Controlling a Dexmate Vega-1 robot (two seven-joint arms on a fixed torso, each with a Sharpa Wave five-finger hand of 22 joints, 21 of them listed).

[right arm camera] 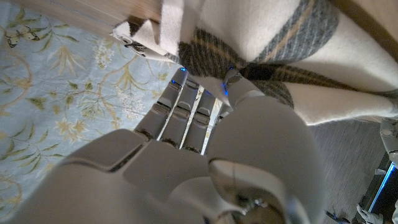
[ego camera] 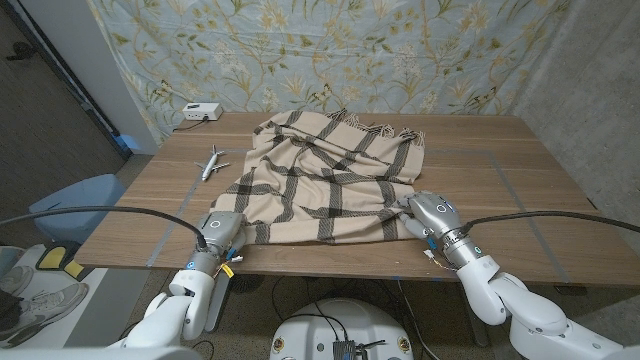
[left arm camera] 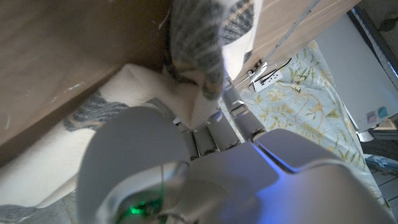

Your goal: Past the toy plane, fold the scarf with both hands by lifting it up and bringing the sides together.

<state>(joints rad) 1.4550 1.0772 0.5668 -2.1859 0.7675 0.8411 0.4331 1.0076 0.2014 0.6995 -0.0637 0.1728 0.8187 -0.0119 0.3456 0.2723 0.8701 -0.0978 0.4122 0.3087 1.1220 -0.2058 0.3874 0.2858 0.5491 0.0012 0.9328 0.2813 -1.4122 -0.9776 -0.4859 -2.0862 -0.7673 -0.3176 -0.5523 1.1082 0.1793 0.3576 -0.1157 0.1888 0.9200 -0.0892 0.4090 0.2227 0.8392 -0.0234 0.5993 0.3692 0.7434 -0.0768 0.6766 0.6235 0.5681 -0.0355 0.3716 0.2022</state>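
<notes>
A cream scarf (ego camera: 330,180) with dark plaid stripes lies spread and slightly rumpled over the middle of the wooden table (ego camera: 520,200). A small white toy plane (ego camera: 212,162) sits left of it. My left hand (ego camera: 222,230) is at the scarf's near left corner. In the left wrist view the fingers of that hand (left arm camera: 186,168) close on a raised fold of the scarf (left arm camera: 205,37). My right hand (ego camera: 430,215) is at the near right corner. The right wrist view has this hand (right arm camera: 205,155) curled over bunched cloth of the scarf (right arm camera: 267,37).
A white box (ego camera: 200,111) with a cable stands at the table's far left corner. A floral curtain hangs behind the table. A blue seat (ego camera: 75,200) and shoes (ego camera: 30,290) are on the floor at the left. Bare wood shows right of the scarf.
</notes>
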